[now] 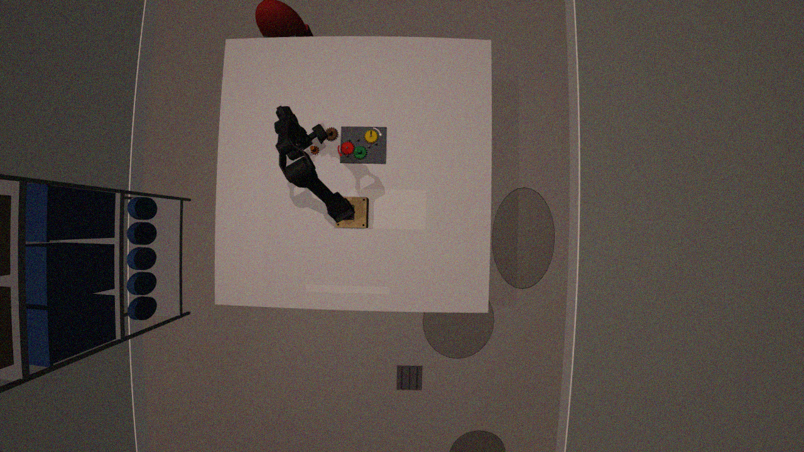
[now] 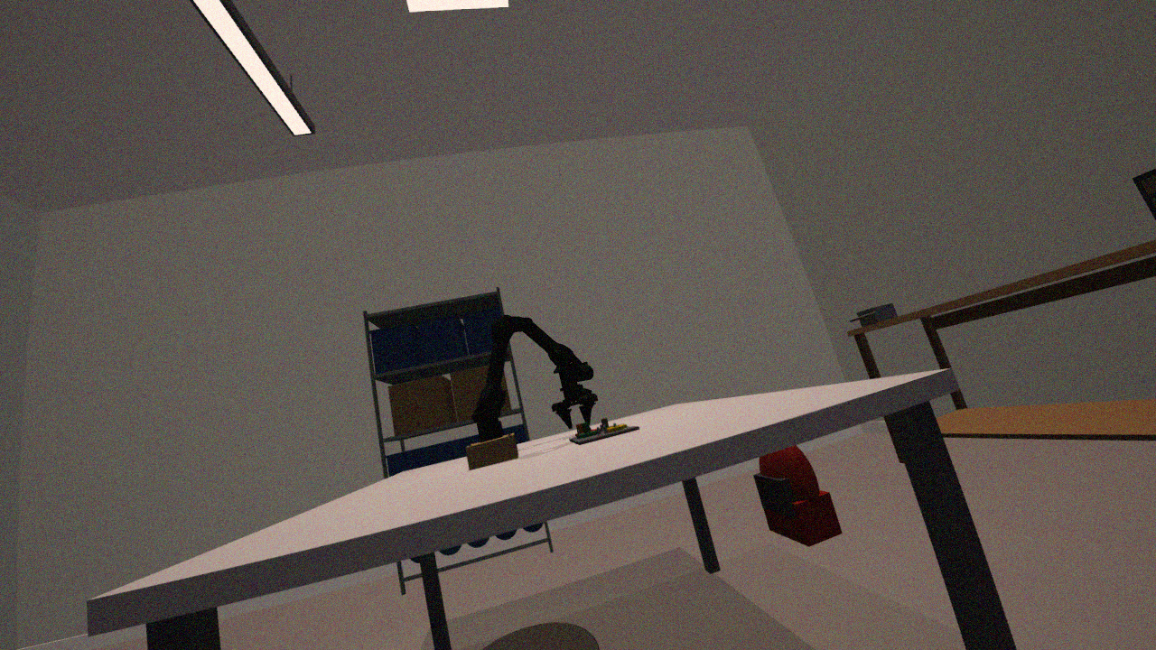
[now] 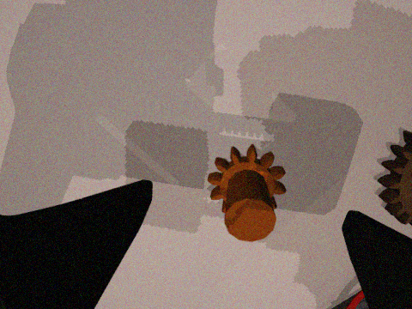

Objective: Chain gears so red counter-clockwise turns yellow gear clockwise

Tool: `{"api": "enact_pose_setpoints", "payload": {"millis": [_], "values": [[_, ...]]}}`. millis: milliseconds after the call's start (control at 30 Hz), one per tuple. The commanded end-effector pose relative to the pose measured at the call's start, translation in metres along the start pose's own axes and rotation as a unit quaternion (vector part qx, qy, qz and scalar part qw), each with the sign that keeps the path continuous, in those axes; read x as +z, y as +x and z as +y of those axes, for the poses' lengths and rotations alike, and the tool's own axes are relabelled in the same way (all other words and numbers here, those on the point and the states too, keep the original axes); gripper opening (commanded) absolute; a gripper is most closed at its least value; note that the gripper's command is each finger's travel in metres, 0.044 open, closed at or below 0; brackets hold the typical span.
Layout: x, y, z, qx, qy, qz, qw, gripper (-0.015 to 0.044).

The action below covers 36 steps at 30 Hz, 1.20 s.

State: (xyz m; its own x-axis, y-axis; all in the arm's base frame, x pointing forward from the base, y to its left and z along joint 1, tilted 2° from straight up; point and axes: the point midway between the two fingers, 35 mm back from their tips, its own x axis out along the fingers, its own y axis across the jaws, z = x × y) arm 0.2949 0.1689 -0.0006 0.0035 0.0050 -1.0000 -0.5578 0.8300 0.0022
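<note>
Black arm (image 1: pixel 320 189) (image 2: pixel 531 326) segments rise from a tan base plate (image 1: pixel 363 223) (image 2: pixel 493 452), arch high over the white table (image 1: pixel 438 112) (image 2: pixel 727 428) (image 3: pixel 172 279), then bend down so that the gripper (image 1: pixel 308 144) (image 2: pixel 578 423) (image 3: pixel 249 205) points at the tabletop, outside the grey board (image 1: pixel 377 158) (image 2: pixel 598 438) (image 3: pixel 346 302). Its fingers stand wide apart and released, with nothing clasped between them. The wrist view places the small orange gear (image 1: pixel 314 150) (image 3: pixel 249 169) in the gap between the fingertips, apart from both, its round knob toward the camera; the gear stands on the table. The top view gives the layout that the wrist view lacks: the red gear (image 1: pixel 348 147) and the green gear (image 1: pixel 360 152) side by side on the board, the yellow gear (image 1: pixel 369 134) farther across, and the brown gear (image 1: pixel 331 134) (image 3: pixel 401 184) on the table just beside the board's edge. The exterior view shows the arch from the side and the fingers low near the board, which overlaps them from there. In the wrist view the brown gear is cut off at the right edge, and only a sliver of the board and the red arrow (image 1: pixel 338 150) (image 3: pixel 356 300) shows past the finger. The empty pegs are tiny dark specks from above, too small to count, and whether the green gear sits fully flat cannot be told.
</note>
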Motion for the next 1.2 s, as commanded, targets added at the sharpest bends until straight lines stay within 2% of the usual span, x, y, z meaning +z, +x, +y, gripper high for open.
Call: {"api": "enact_pose_setpoints", "payload": {"millis": [0,400,633,667,1167], "values": [[-0.001,0.002,0.000,0.000,-0.001,0.002,1.000,0.0387],[-0.001,0.002,0.000,0.000,-0.001,0.002,1.000,0.0072],[-0.001,0.002,0.000,0.000,-0.001,0.002,1.000,0.0026],[-0.001,0.002,0.000,0.000,-0.001,0.002,1.000,0.0000],[0.005,-0.031,-0.001,-0.004,0.005,0.001,1.000,0.0000]]}}
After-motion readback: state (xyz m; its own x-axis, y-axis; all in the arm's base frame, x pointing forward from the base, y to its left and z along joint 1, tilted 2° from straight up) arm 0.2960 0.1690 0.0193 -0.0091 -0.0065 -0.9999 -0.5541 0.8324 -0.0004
